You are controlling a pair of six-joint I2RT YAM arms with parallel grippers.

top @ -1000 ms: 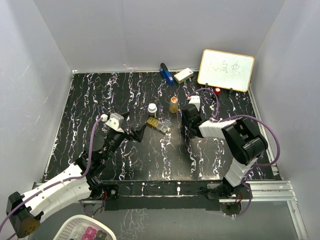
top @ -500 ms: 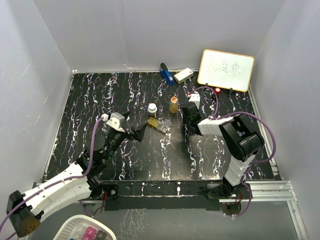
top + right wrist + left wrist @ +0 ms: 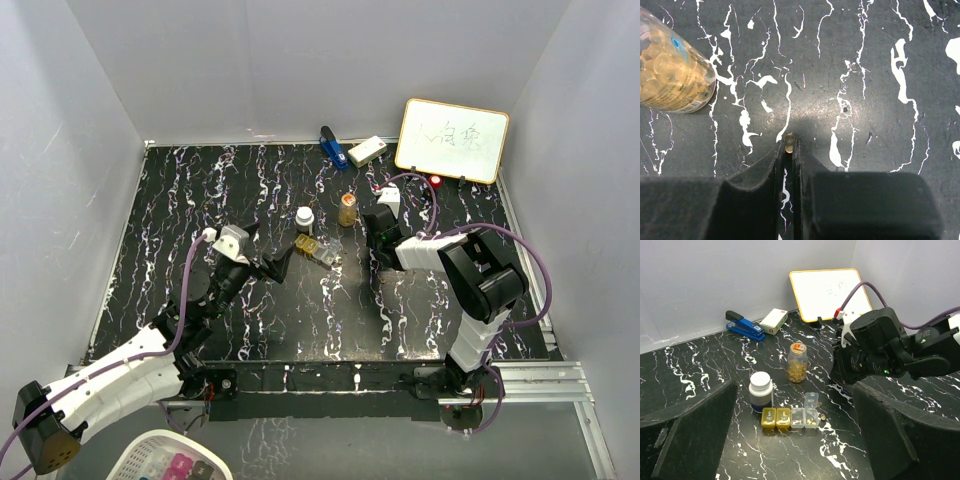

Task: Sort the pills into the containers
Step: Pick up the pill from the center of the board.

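Observation:
My right gripper (image 3: 789,145) points down at the black marble table and is shut on a small amber pill (image 3: 789,142), which is pinched at its fingertips. Up and to its left stands the golden-amber bottle (image 3: 670,70) of pills. The top view shows the right gripper (image 3: 377,258) just right of the amber bottle (image 3: 347,209). My left gripper (image 3: 796,395) stands wide open and empty, facing the oblong pill box (image 3: 790,417), the white-capped dark bottle (image 3: 761,390) and the amber bottle (image 3: 797,362). The box has two shut yellow sections and open clear ones. A loose pill (image 3: 823,416) lies beside it.
At the back stand a blue stapler (image 3: 332,148), a white block (image 3: 367,151), a small whiteboard (image 3: 452,139) and a red object (image 3: 436,182). Grey walls close in the table on three sides. A white basket (image 3: 170,460) sits below the near edge.
The right gripper's jaws have closed onto the pill, and its arm has shifted slightly left. The left arm has not moved.

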